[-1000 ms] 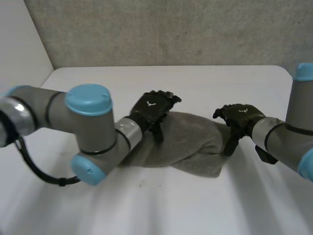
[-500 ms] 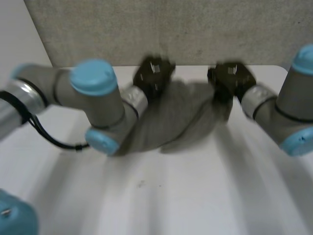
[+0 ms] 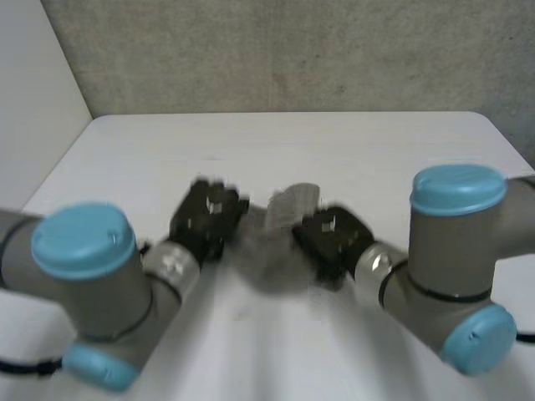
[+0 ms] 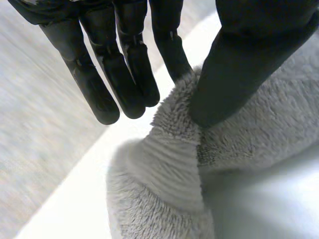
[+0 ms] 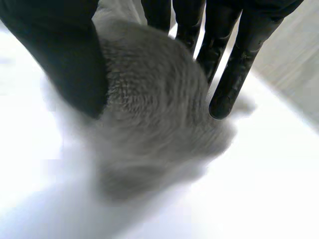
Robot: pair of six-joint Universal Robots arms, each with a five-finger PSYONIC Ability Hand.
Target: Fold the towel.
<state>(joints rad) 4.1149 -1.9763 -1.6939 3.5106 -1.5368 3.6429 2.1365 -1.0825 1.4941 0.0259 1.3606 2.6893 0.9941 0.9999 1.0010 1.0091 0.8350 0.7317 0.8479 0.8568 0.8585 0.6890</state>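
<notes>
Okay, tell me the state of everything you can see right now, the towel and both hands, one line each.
towel, bunched up between the two hands, not folded flat
left hand, shut on the towel, thumb and a finger pinching a bunched edge
right hand, shut on the towel, cloth held between thumb and straight fingers

Robot test lab: white table [image 3: 334,142], plain grey wall panel [image 3: 292,50], blue-capped left arm [image 3: 84,267] and right arm [image 3: 456,242].
</notes>
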